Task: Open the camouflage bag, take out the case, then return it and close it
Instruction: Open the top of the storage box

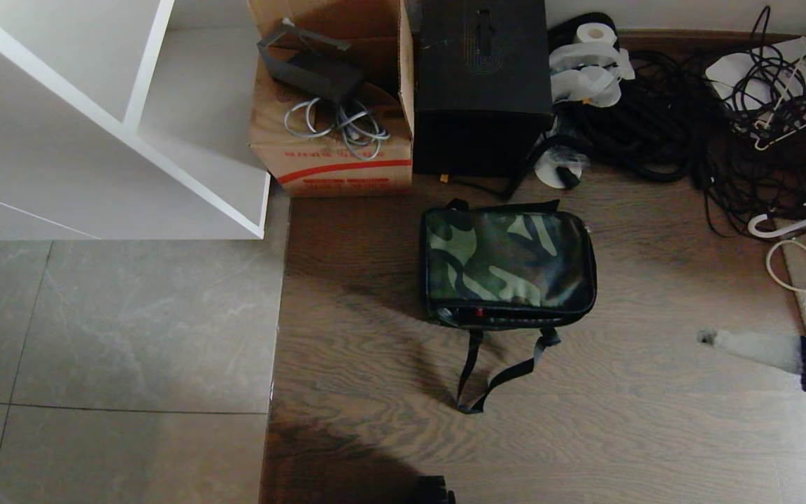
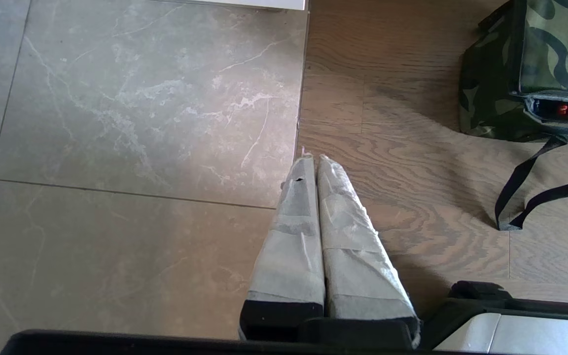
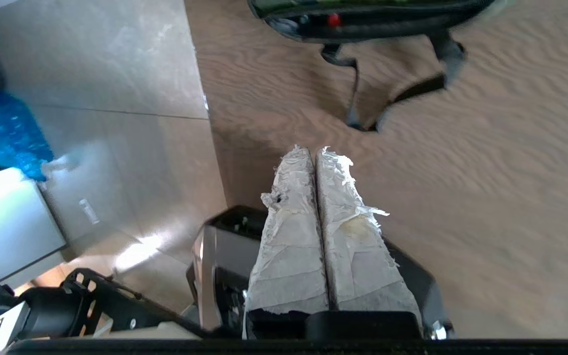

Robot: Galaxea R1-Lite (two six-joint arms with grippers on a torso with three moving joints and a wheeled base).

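Observation:
The camouflage bag (image 1: 508,262) lies flat on the wooden floor, its black straps (image 1: 501,371) trailing toward me. A red spot (image 1: 476,313) shows at its near zipper edge. The case is hidden. My right gripper (image 1: 706,338) comes in from the right edge, shut and empty, well to the right of the bag and pointing toward it. In the right wrist view the taped fingers (image 3: 294,207) press together, with the bag (image 3: 363,15) ahead. My left gripper (image 2: 312,159) is shut and empty over the seam between tile and wood, the bag (image 2: 550,49) off to its side.
Behind the bag stand a tall black box (image 1: 480,84) and a cardboard box (image 1: 333,140) holding cables. A heap of black cables (image 1: 662,119) fills the back right. A white shelf unit (image 1: 95,119) stands at the left, above grey tiles (image 1: 116,329).

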